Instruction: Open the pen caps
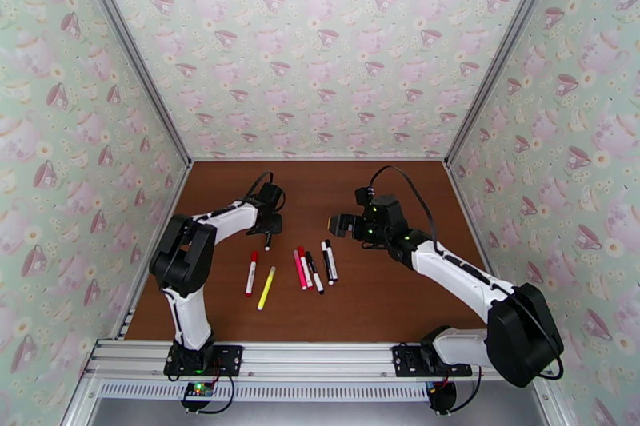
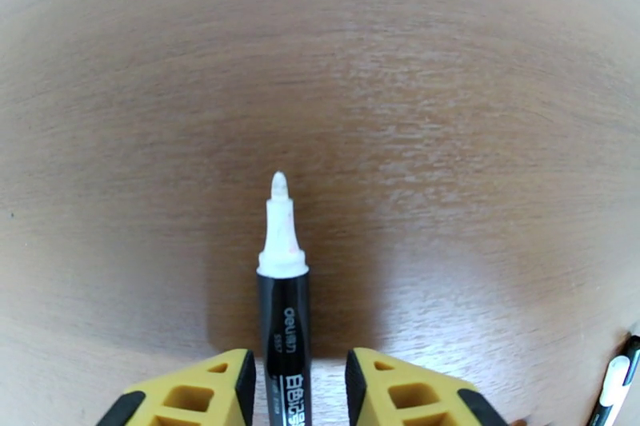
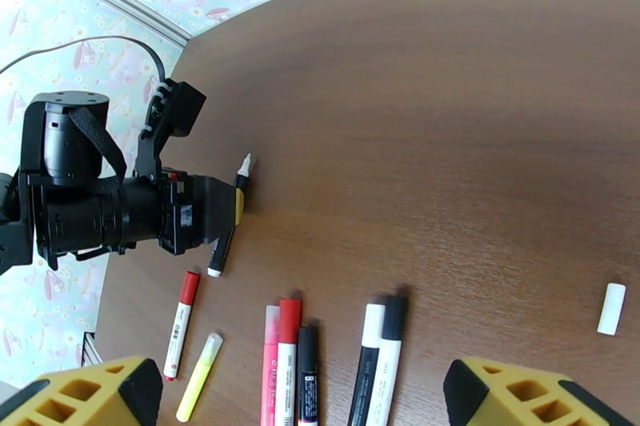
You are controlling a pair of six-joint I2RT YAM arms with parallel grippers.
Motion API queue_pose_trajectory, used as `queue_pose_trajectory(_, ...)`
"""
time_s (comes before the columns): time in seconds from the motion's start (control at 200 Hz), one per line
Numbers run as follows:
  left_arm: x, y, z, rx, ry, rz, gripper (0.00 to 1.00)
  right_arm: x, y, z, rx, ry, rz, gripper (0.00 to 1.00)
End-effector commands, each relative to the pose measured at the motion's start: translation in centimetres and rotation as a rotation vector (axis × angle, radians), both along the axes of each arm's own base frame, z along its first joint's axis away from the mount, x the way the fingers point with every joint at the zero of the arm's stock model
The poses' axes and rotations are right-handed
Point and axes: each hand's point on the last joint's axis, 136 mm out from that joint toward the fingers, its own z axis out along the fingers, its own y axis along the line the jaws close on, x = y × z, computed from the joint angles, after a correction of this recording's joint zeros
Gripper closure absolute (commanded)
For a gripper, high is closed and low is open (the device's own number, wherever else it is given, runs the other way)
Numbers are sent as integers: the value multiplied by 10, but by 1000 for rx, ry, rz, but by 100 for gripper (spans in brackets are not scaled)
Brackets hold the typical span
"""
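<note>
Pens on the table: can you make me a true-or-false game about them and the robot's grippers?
1. The black pen between the fingers of the left gripper has its tip bare. True.
2. The right gripper is holding a pen. False: its jaws are wide open and hold nothing.
3. A yellow pen lies on the table. True.
4. The white cap is on a pen. False: it lies alone on the table.

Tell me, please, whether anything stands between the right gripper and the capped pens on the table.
Nothing visible does: the open right gripper hangs near the pens, and the left gripper is off to one side.
</note>
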Motion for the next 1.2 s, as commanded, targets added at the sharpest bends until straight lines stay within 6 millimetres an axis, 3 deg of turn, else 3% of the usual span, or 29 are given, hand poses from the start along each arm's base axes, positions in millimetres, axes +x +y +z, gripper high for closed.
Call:
queue_pose_trajectory(0.0, 1, -2, -3, -23, 26, 10, 61, -1, 5, 15, 7, -24, 28, 0)
queue_pose_trajectory(0.265, -1, 0, 36, -45, -29, 17, 49, -7, 1, 16, -4, -39, 36, 0)
queue_pose_trajectory(0.566, -50, 9, 59, -92, 44, 54, 53, -19, 9, 17, -17, -56, 114, 0)
queue_pose_trajectory(0.947, -137, 27, 53, -139, 217, 116, 55, -27, 27, 19, 26, -62, 183, 0)
queue_pose_trajectory(0.997, -154, 33, 42, -124, 252, 129, 55, -28, 29, 17, 30, -61, 192, 0)
queue_pose_trajectory(1.197, -179, 42, 27, -122, 296, 156, 54, -31, 36, 14, 55, -65, 213, 0)
